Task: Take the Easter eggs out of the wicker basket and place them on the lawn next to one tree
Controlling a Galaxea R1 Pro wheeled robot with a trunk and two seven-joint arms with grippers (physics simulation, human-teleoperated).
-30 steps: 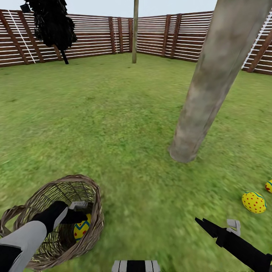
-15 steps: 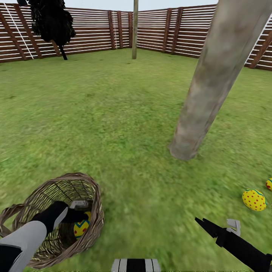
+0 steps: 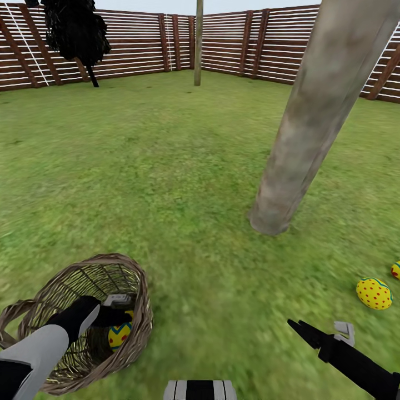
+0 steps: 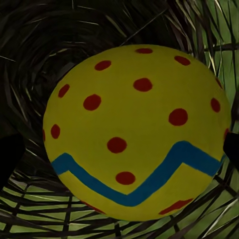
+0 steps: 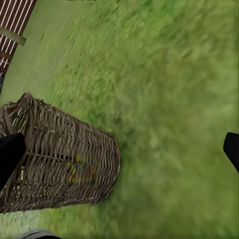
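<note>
Yellow egg (image 4: 134,132) lies in the basket (image 3: 136,333), straight ahead between the left arm's wide jaws; two eggs (image 3: 373,293) rest near the tree (image 3: 303,150), right jaws open

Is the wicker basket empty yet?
No. One zigzag-banded egg still lies inside the wicker basket, with the left gripper reaching in at it.

Ahead of your right gripper (image 5: 119,149), its dark fingertips (image 5: 10,155) spread wide, lay mottled lawn (image 5: 169,99). The wicker basket (image 5: 55,159) stood beyond one fingertip, with fence (image 5: 14,22) slats farther off.
</note>
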